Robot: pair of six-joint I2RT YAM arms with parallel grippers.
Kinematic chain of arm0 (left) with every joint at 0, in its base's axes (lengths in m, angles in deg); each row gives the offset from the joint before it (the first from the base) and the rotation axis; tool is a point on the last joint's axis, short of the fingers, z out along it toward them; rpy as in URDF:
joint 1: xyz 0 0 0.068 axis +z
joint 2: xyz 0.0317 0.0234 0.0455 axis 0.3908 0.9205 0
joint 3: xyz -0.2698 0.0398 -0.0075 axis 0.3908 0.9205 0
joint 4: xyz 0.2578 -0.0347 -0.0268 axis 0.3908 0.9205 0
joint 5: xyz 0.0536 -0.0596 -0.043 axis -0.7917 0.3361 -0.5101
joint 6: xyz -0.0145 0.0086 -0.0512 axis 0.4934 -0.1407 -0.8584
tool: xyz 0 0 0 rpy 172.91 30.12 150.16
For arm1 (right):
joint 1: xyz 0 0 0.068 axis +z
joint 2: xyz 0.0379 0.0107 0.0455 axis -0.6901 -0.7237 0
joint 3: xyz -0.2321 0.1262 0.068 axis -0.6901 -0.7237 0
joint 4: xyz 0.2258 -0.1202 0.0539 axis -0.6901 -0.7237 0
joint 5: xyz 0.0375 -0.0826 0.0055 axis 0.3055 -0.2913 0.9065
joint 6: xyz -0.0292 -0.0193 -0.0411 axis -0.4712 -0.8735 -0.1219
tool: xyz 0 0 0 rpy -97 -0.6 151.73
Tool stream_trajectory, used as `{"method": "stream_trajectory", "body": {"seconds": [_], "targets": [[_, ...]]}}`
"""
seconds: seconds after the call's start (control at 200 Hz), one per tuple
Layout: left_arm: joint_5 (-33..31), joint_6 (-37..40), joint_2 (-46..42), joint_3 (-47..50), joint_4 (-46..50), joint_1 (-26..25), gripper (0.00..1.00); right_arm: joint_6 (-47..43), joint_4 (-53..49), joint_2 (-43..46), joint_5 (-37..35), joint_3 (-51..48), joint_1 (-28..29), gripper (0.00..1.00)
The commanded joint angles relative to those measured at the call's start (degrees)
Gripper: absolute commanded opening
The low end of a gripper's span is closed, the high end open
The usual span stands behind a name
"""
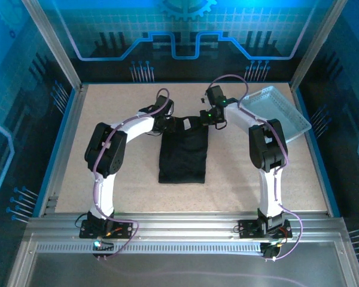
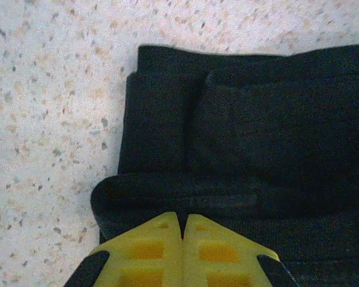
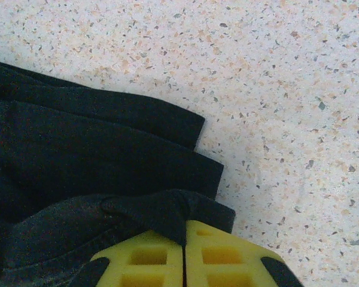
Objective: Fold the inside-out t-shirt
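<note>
The inside-out t-shirt (image 1: 182, 156) lies as a narrow black folded strip in the middle of the table, a small white label (image 1: 183, 125) near its far end. My left gripper (image 1: 163, 121) is at the strip's far left corner. In the left wrist view the yellow fingers (image 2: 149, 248) meet, shut on a raised fold of black fabric (image 2: 167, 197). My right gripper (image 1: 210, 118) is at the far right corner. Its yellow fingers (image 3: 218, 257) are pressed together with a pinch of the t-shirt's edge (image 3: 167, 212) caught between them.
A light grey perforated tray (image 1: 274, 112) sits tilted at the back right, close behind the right arm. The speckled tabletop (image 1: 107, 101) is bounded by aluminium rails and blue side walls. Bare table lies in front of the t-shirt.
</note>
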Motion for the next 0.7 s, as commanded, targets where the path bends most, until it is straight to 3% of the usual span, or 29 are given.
{"method": "stream_trajectory", "body": {"seconds": [0.0, 0.395, 0.595, 0.63, 0.695], "targets": [[-0.4, -0.9, -1.1, -2.4, -0.4, 0.5, 0.0, 0.3, -1.0, 1.5, -2.2, 1.6, 0.5, 0.03], [-5.5, -2.8, -6.9, -3.3, -6.8, 1.7, 0.0, 2.5, 3.4, 10.3, -7.3, -3.2, -0.2, 0.0], [-4.6, -6.1, 2.3, -9.7, -4.7, 4.0, 0.0, 2.6, 0.8, 2.5, -7.3, 2.1, -0.8, 0.0], [-4.3, -6.5, 4.6, -11.7, -3.5, 4.3, 0.08, 2.6, 0.5, 0.7, -7.7, 3.1, -0.8, 0.0], [-3.4, -6.6, 9.1, -16.2, -0.4, 4.8, 0.09, 2.7, 0.0, -2.6, -8.8, 4.7, -0.9, 0.0]]}}
